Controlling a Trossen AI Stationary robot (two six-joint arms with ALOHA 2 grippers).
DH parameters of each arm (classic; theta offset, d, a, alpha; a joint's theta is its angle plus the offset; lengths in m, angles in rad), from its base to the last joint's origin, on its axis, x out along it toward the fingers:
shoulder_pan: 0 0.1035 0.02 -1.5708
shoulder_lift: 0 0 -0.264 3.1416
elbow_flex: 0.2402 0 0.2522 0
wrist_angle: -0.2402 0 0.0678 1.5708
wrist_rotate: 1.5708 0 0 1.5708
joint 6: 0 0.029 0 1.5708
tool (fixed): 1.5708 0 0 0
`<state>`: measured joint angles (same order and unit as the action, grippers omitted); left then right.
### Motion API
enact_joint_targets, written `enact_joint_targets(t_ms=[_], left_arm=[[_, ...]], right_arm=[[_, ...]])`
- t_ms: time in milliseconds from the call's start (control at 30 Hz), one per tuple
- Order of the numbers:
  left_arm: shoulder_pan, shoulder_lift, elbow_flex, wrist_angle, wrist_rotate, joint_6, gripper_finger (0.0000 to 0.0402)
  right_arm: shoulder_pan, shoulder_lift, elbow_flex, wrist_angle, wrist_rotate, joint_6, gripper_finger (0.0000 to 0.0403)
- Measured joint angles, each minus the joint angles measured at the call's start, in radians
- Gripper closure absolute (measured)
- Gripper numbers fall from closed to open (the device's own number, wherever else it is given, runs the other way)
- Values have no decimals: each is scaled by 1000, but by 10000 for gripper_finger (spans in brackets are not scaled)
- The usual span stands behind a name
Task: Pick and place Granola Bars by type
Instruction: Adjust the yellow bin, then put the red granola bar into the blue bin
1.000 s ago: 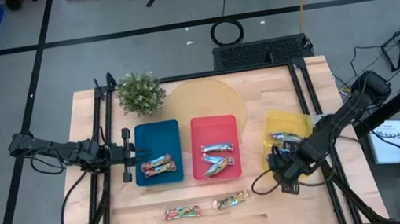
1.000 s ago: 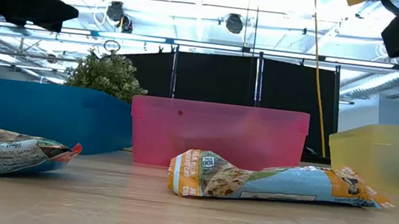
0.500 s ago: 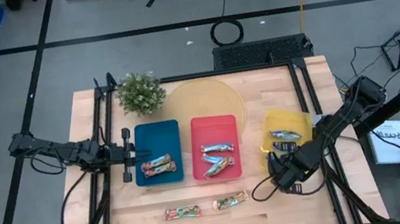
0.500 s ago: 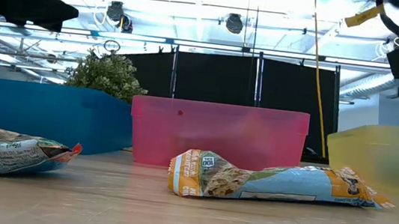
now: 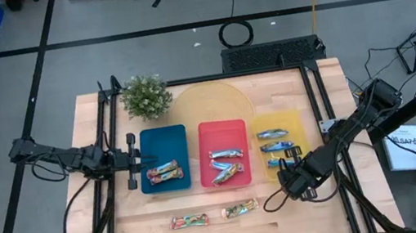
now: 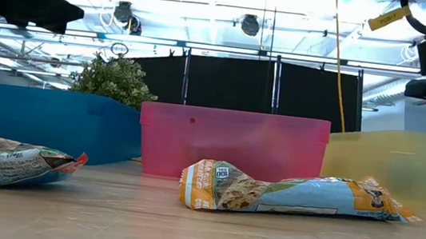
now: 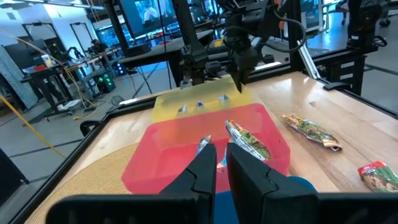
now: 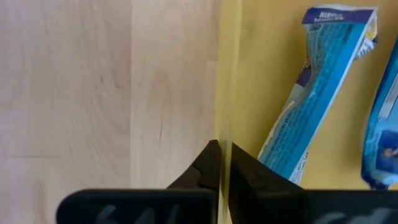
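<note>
A pale wooden table (image 5: 234, 232) in a black frame stands on a grey floor with black tape lines; beyond it the low view shows a bright ceiling with lamps and a dark screen. A small plant (image 5: 145, 97) sits at the table's far left corner, beside a round straw mat (image 5: 218, 102).

Nothing lies between the grippers and the trays. Two bars (image 5: 190, 220) (image 5: 240, 208) lie loose on the bare wood near the front edge, in front of the trays.

Three trays stand in a row. The blue tray (image 5: 163, 140) holds two multicolour bars (image 5: 163, 172). The pink tray (image 5: 221, 131) holds three bars (image 5: 226, 164). The yellow tray (image 5: 299, 126) holds three blue bars (image 5: 275, 147), and now sits flat and close beside the pink tray, shifted from where it lay tilted a moment ago.

The right gripper (image 5: 287, 171) is at the yellow tray's front edge; in its wrist view the fingers (image 8: 211, 163) are pinched on the tray's thin wall. The left gripper (image 5: 133, 160) waits at the blue tray's left side, its fingers (image 7: 202, 171) nearly together and holding nothing.
</note>
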<state>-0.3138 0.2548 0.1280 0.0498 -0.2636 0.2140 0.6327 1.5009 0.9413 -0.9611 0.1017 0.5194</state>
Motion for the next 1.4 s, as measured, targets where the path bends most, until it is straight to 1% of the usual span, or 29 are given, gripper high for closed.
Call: enact_joint_targets(t_ms=[167,400,600,733,967,1067,1133,1200,1233,1333,1367,1400], left_arm=[[0,0,0,13,0,-7,355],[0,0,0,13,-1,-14,355],[0,0,0,-1,0,-14,355],[0,0,0,-2,0,-13,355],[0,0,0,-2,0,-10,355],[0,0,0,-2,0,-10,355],[0,0,0,-2,0,-10,355],[0,0,0,-1,0,-9,355],[0,0,0,-1,0,-8,355],[0,0,0,-1,0,-1,355],[0,0,0,-1,0,1,355],[0,0,0,-1,0,1,355]], right_arm=[[-10,0,0,7,0,17,401],[-19,0,-1,87,2,123,402],[-19,-1,-1,104,3,149,398],[-19,-21,-1,105,-15,150,368],[-19,-101,-1,88,-23,151,297],[-22,-160,-1,59,-18,207,278],[-25,-212,-1,25,46,260,276],[-26,-275,-2,10,181,272,280],[-18,-311,-2,15,266,257,286],[36,-430,-25,131,550,148,314],[53,-474,-48,192,623,79,328],[64,-519,-74,261,667,2,342]])
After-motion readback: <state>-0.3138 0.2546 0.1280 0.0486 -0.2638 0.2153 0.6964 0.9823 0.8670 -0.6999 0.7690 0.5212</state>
